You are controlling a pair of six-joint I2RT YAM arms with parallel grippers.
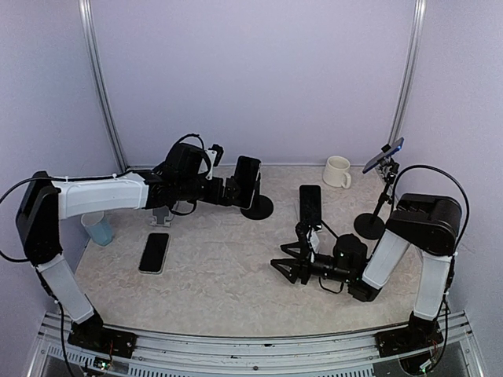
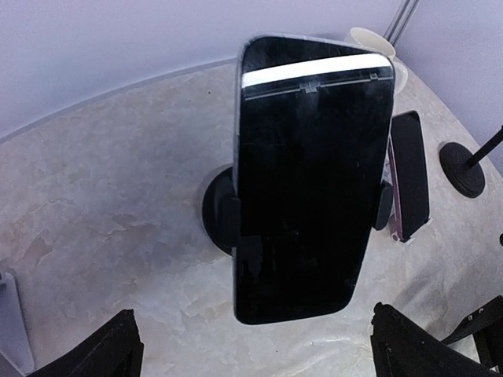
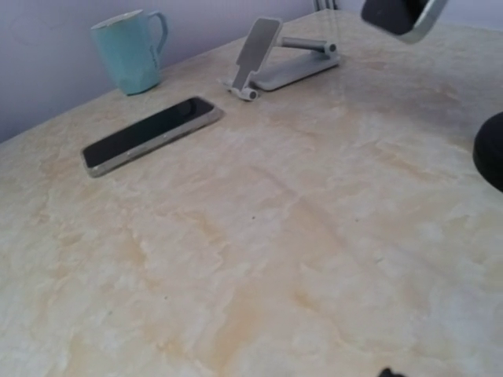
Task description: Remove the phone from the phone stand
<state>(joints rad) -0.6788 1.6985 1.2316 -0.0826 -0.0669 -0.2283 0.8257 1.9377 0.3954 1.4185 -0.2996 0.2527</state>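
Your left gripper (image 1: 234, 191) stood wide open and empty, just left of the phone (image 2: 310, 173). The phone sat upright, clamped in the phone stand (image 1: 258, 207) at the far middle of the table (image 1: 228, 275). Your right gripper (image 1: 283, 261), near right, was parted and held nothing.

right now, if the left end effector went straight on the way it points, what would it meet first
The phone, clamped in its black stand, dead ahead between the open fingers of the left end effector. From above it looks very close, though exact depth is unclear.
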